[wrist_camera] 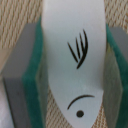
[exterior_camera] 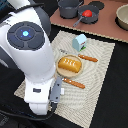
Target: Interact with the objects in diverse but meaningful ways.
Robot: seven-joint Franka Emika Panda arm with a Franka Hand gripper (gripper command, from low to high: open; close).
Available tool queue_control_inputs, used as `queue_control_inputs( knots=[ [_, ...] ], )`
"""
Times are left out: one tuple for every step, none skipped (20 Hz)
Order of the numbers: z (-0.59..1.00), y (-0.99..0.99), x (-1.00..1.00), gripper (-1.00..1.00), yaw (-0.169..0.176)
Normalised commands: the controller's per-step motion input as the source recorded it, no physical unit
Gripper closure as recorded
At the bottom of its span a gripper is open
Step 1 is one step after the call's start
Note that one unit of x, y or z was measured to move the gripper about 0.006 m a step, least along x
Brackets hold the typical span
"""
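While the big white arm (exterior_camera: 30, 55) is filling the exterior view's left, its gripper (wrist_camera: 74, 65) is sitting low over the near part of the striped mat (exterior_camera: 100, 75), only partly hidden in that view behind the arm's own body. In the wrist view, the two green pads (wrist_camera: 36, 75) are pressing on either side of the flat white fish (wrist_camera: 75, 60), so the gripper is clamping the fish between them. The fish is showing a black fin mark, a curved line and a dot for an eye, and the woven mat is showing behind it.

Farther along the mat, the golden bread loaf (exterior_camera: 69, 64) is lying on a round tan plate (exterior_camera: 64, 73). An orange-handled knife (exterior_camera: 74, 83) is lying just near of the plate, and an orange-handled fork (exterior_camera: 86, 57) is lying just beyond it, toward the exterior view's right. The white-and-blue milk carton (exterior_camera: 79, 42) is standing upright at the far edge of the mat.

Beyond the mat, on a brown board (exterior_camera: 107, 25), the grey pot (exterior_camera: 69, 7) is sitting at the far left, and the red tomato (exterior_camera: 88, 14) is resting in a small dark pan (exterior_camera: 85, 19) just to its right. A tan bowl (exterior_camera: 123, 17) is sitting at the far right edge.
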Motion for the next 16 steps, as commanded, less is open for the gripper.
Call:
queue_control_inputs(
  knots=[
    [1.0,0.29,0.3,1.0,0.0],
    [1.0,0.32,0.34,1.0,0.0],
    [1.0,0.33,0.35,1.0,0.0],
    [1.0,0.35,0.38,1.0,0.0],
    [1.0,0.37,0.41,1.0,0.0],
    [1.0,0.43,0.47,1.0,0.0],
    [1.0,0.53,0.52,1.0,0.0],
    [1.0,0.59,0.56,1.0,0.0],
    [1.0,0.62,0.57,1.0,0.0],
    [1.0,0.65,0.55,1.0,0.0],
    [1.0,0.68,0.53,1.0,0.0],
    [1.0,0.73,0.52,1.0,0.0],
    [1.0,0.74,0.52,1.0,0.0],
    [1.0,0.77,0.44,1.0,0.0],
    [1.0,0.79,0.4,1.0,0.0],
    [1.0,0.8,0.37,1.0,0.0]
  ],
)
